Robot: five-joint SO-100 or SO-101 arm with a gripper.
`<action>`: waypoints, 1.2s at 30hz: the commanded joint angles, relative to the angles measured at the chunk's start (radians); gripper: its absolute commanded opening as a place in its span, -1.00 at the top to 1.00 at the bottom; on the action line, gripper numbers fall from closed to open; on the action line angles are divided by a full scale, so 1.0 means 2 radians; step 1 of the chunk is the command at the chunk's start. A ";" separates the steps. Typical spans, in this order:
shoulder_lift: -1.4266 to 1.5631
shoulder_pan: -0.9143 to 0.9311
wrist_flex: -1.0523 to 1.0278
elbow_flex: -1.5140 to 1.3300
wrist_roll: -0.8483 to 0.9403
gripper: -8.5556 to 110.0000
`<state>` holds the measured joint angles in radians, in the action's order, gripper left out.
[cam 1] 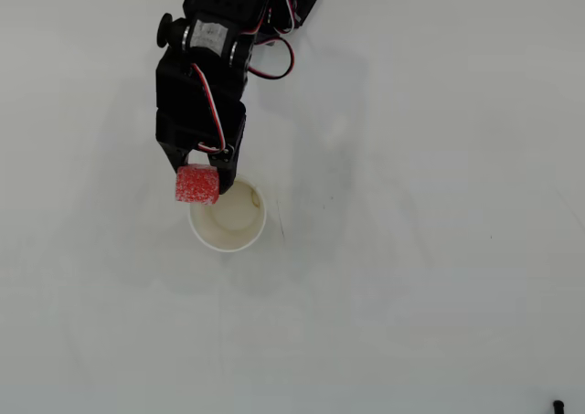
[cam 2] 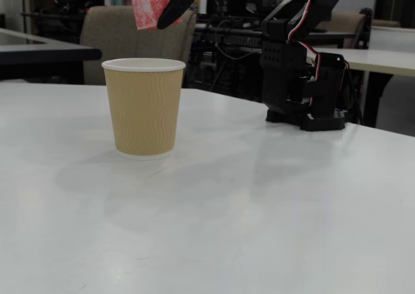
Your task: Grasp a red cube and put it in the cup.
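table (cam 2: 259, 209): white, glossy, faint shadows seen on it | chair (cam 2: 107, 31): beige, placed behind the far edge in the fixed view | background desks (cam 2: 382, 57): 2 seen, dark clutter and cables between them

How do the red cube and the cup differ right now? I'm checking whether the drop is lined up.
The red cube is held in the air by the gripper; the cup stands upright on the table.
The cube is speckled red; the cup is tan-walled with a white rim.
The cube is narrower than the cup's mouth.
In the overhead view, the cube overlaps the cup's upper-left rim, not its centre.
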<state>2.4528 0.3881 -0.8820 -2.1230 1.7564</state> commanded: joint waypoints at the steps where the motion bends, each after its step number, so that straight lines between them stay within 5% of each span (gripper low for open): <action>1: 0.015 0.005 0.003 0.007 0.005 0.82; 13: 0.012 0.012 0.025 0.006 0.005 0.57; 36: 0.017 0.023 0.031 -0.004 0.018 0.40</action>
<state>2.4528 0.4280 -0.8391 -2.1384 1.7794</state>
